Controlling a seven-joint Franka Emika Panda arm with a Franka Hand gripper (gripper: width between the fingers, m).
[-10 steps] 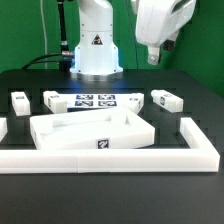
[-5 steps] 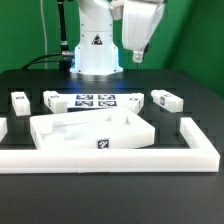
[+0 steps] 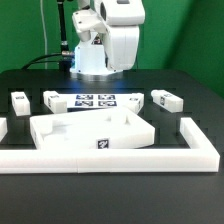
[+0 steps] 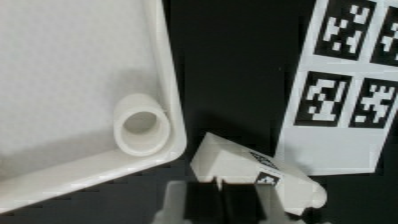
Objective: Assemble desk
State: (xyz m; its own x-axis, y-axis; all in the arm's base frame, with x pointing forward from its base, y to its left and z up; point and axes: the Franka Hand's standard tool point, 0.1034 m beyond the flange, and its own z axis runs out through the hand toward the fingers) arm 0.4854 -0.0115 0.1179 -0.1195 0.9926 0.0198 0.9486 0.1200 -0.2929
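Above the far side of the table, the arm (image 3: pixel 120 30) hung in front of its own base. The gripper (image 4: pixel 237 203) had its fingers closed and held nothing (only their tips showed in the wrist view). Beneath it the tabletop (image 3: pixel 92 131) lay flat, just behind the L-shaped rail (image 3: pixel 195 145), with a round socket (image 4: pixel 143 122) near one corner. A leg (image 4: pixel 246 165) lay just beside that corner, between the tabletop and the marker board (image 4: pixel 347 80). A second leg (image 3: pixel 167 98) lay toward the exterior view's right.
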